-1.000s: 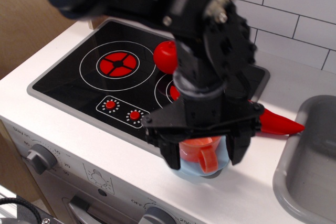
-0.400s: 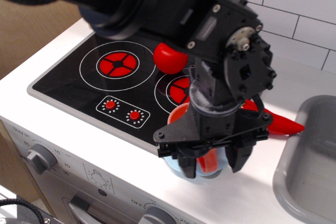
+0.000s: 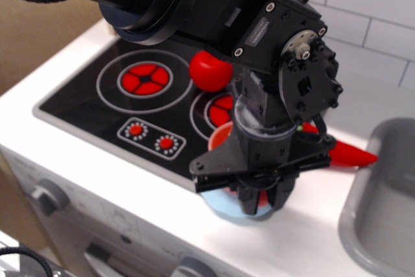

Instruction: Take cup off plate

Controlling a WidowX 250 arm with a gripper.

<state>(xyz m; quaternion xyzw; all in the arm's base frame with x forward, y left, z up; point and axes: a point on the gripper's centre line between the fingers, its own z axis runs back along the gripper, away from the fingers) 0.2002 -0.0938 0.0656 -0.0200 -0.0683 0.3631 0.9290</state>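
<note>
The orange-red cup point(image 3: 221, 137) stands on the pale blue plate point(image 3: 224, 207) at the front of the white counter, just in front of the stove. Most of the cup is hidden behind my gripper. My gripper point(image 3: 262, 199) reaches down from above with its fingers closed on the cup's handle, of which a red sliver shows between them. Only the plate's front left edge shows under the gripper.
A round red tomato point(image 3: 209, 71) sits on the black stove top point(image 3: 117, 111). A red pepper-like toy point(image 3: 349, 154) lies right of the gripper. A grey sink point(image 3: 382, 205) is at the right edge. White tiled wall behind.
The gripper's fingers have closed in from wide open to pinched together on the cup's handle. The arm has shifted slightly right and lower over the cup.
</note>
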